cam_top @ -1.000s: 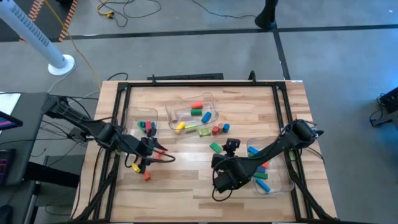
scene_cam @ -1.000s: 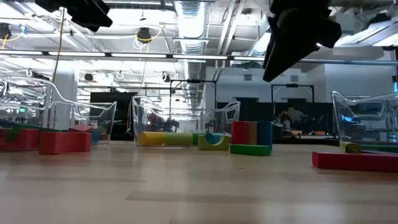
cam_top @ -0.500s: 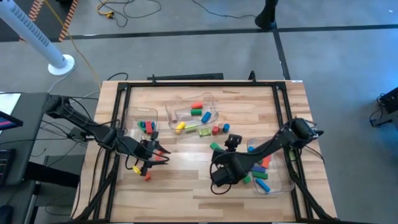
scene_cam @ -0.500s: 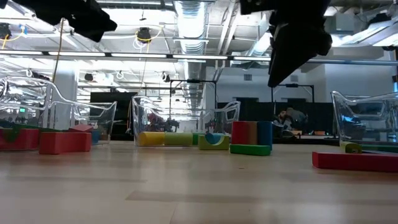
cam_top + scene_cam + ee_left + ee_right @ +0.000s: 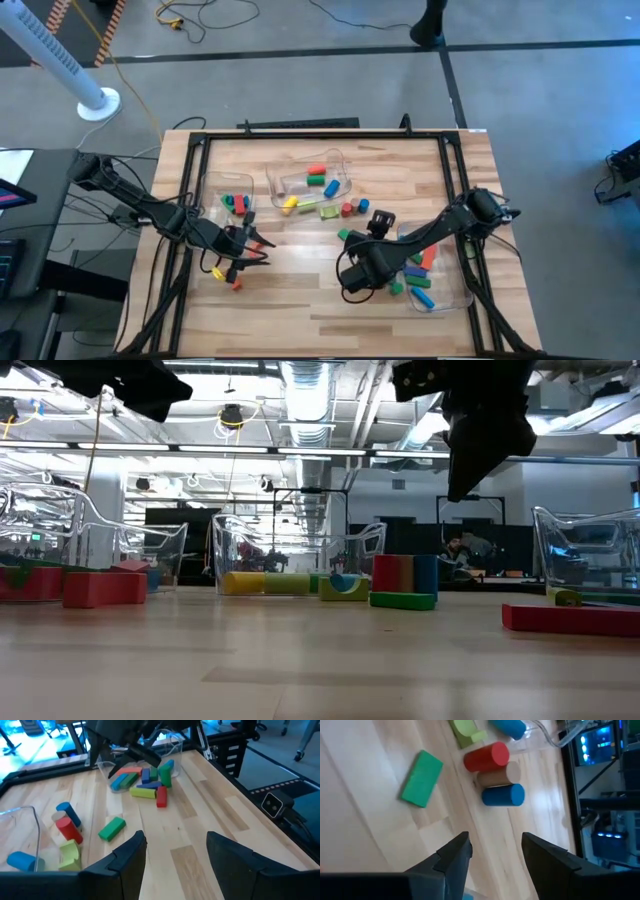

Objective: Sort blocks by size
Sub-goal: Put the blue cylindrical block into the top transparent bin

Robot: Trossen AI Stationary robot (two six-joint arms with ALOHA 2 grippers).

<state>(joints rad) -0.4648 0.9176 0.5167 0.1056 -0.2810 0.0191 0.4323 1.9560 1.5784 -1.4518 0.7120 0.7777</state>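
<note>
overhead, right gripper spread empty (raised) above green block, left gripper likewise

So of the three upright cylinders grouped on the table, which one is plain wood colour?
The tan wooden cylinder, the middle one: it stands between the red cylinder and the blue cylinder, touching both.

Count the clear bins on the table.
3: a left bin near the left pincer, a middle bin at the back centre, and a right bin under the right arm. No others show.
</note>
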